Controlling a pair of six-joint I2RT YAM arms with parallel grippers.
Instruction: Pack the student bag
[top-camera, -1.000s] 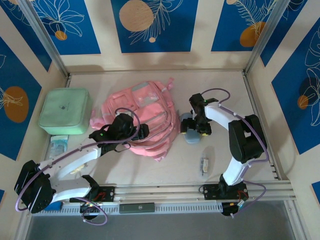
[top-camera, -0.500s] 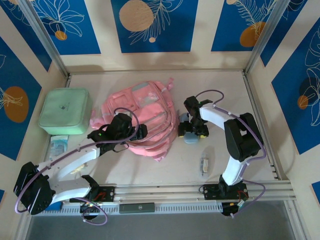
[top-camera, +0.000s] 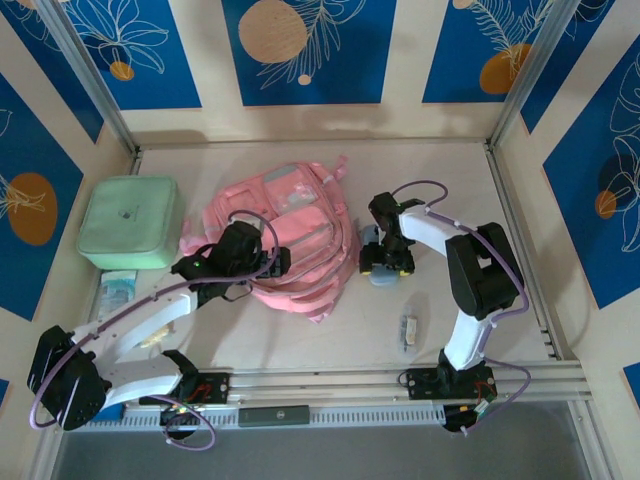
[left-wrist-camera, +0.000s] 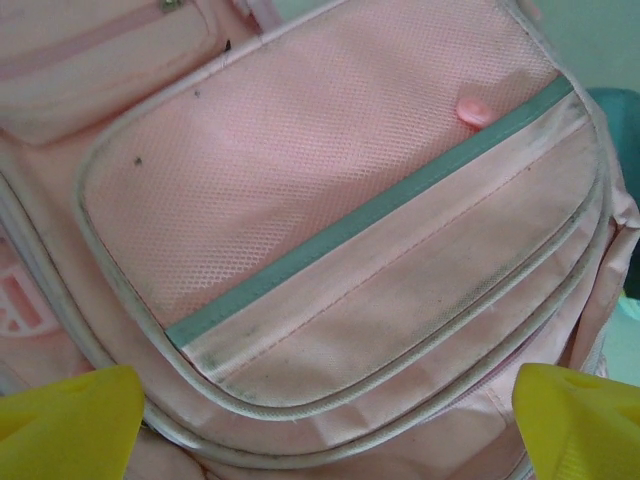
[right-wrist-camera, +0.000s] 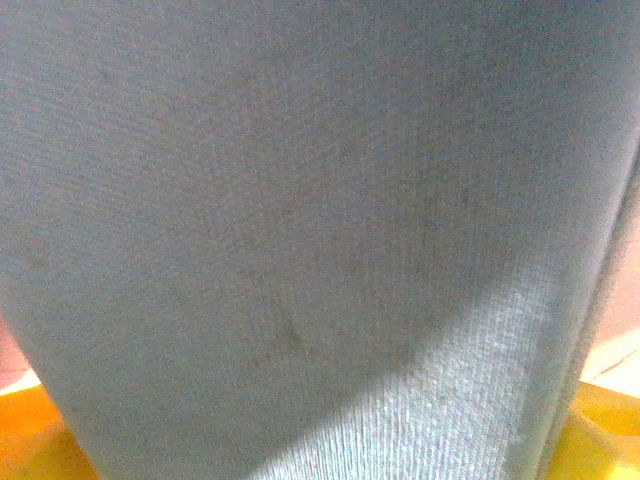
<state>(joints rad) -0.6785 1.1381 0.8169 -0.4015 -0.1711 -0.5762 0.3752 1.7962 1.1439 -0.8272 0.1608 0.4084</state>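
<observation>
Right of a mint-green case (top-camera: 128, 222), the student bag (top-camera: 300, 215) lies flat mid-table; the left gripper (top-camera: 268, 262) stands spread wide over its front, grasping nothing. Just right of the bag, the right gripper (top-camera: 381, 264) straddles a grey-blue fabric pouch (right-wrist-camera: 300, 200); grip or release cannot be told.

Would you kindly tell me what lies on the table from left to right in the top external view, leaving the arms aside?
mint-green square case → pink student bag → blue-grey pouch → small pale object
</observation>
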